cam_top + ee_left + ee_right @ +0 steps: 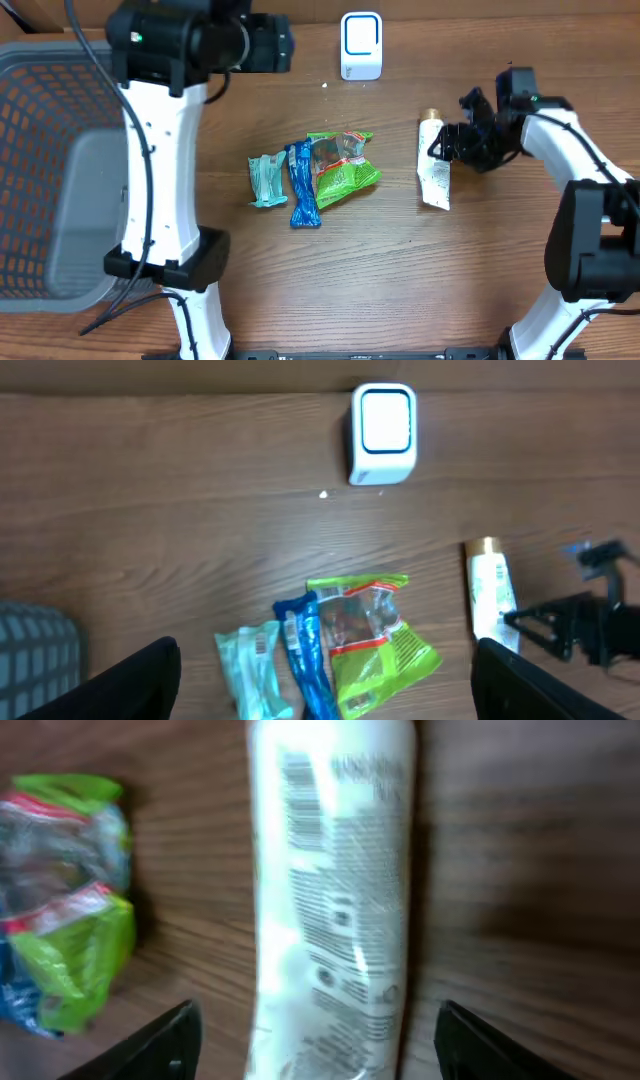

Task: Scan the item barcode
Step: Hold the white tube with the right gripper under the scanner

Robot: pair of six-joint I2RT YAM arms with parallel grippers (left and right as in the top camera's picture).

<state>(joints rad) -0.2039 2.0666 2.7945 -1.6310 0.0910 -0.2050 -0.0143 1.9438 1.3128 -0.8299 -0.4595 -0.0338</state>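
White tube [434, 165] lies flat on the table [500, 260], printed side up, right of the snack packets [320, 175] and well apart from the scanner [361, 45] at the far edge. Right gripper [320, 1030] straddles the tube, jaws spread with a finger on either side and no contact visible, likely lined up for a pick so the barcode can go to the scanner. Left gripper [330, 680] hangs high, jaws spread and empty, probably kept clear.

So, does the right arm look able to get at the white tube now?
Likely yes: its fingers stand open on either side of the tube, nothing lies on it, and the packets sit well apart.
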